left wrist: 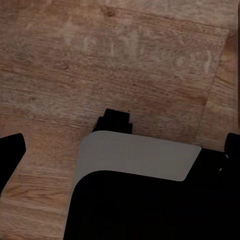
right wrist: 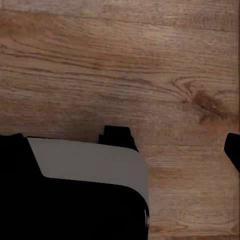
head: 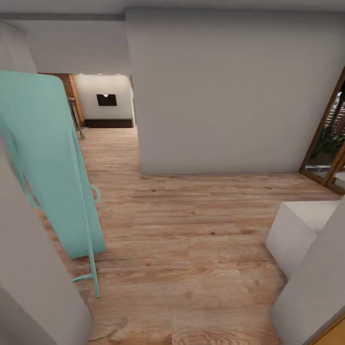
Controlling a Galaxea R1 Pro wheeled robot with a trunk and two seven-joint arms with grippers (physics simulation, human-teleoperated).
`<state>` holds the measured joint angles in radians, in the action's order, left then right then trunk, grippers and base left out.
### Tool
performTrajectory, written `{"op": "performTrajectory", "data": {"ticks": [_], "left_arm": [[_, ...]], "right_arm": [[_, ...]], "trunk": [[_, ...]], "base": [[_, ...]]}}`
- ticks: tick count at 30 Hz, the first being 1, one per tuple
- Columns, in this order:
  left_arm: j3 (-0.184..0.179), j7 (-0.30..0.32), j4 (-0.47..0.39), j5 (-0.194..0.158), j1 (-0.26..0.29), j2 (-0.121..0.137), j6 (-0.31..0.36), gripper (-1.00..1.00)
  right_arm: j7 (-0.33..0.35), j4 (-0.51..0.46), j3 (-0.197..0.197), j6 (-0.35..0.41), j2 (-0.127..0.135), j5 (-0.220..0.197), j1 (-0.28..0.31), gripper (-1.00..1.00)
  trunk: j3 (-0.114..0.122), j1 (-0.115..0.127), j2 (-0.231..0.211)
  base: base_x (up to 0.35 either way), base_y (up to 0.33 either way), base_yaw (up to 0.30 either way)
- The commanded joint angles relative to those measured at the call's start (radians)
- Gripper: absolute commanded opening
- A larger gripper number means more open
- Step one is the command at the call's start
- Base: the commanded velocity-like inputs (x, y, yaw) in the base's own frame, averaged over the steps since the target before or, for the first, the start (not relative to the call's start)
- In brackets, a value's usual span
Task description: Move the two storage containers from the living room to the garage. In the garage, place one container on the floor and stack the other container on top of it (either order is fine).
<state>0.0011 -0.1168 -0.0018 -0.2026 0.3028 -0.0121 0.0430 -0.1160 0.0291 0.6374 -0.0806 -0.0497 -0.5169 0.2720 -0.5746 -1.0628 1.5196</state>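
The two storage containers are out of view. I am on light wood-plank flooring [head: 191, 249] in a passage between white walls. In the left wrist view my left gripper [left wrist: 120, 150] hangs open over the planks, one black fingertip [left wrist: 10, 155] at each side of the picture and nothing between them. My right gripper [right wrist: 122, 147] is open in the same way, with a dark fingertip [right wrist: 233, 150] at the picture's edge. Under both grippers lies my own grey-and-black base [left wrist: 140, 160].
A tall teal panel on a thin frame [head: 48, 163] leans close at my left. A white wall corner [head: 230, 96] juts ahead, with an opening [head: 105, 105] to a farther room beside it. A white block [head: 297, 230] and a wood-framed glass door [head: 330, 139] are at right.
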Motion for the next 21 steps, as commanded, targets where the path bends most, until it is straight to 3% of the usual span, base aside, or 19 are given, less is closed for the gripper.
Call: {"op": "performTrajectory", "data": {"ticks": [1, 21], "left_arm": [[-0.001, -0.003, -0.001, -0.006, 0.0, 0.0, 0.003, 1.0], [-0.003, -0.003, 0.0, -0.006, 0.0, -0.002, 0.003, 1.0]], "right_arm": [[-0.001, 0.003, 0.009, -0.005, -0.001, -0.009, 0.001, 1.0], [-0.001, 0.003, 0.008, -0.005, -0.001, -0.009, 0.001, 1.0]], "trunk": [[-0.001, -0.001, 0.0], [-0.001, -0.001, 0.0]], "base": [[0.322, 0.0, 0.0], [0.322, 0.0, 0.0]]}}
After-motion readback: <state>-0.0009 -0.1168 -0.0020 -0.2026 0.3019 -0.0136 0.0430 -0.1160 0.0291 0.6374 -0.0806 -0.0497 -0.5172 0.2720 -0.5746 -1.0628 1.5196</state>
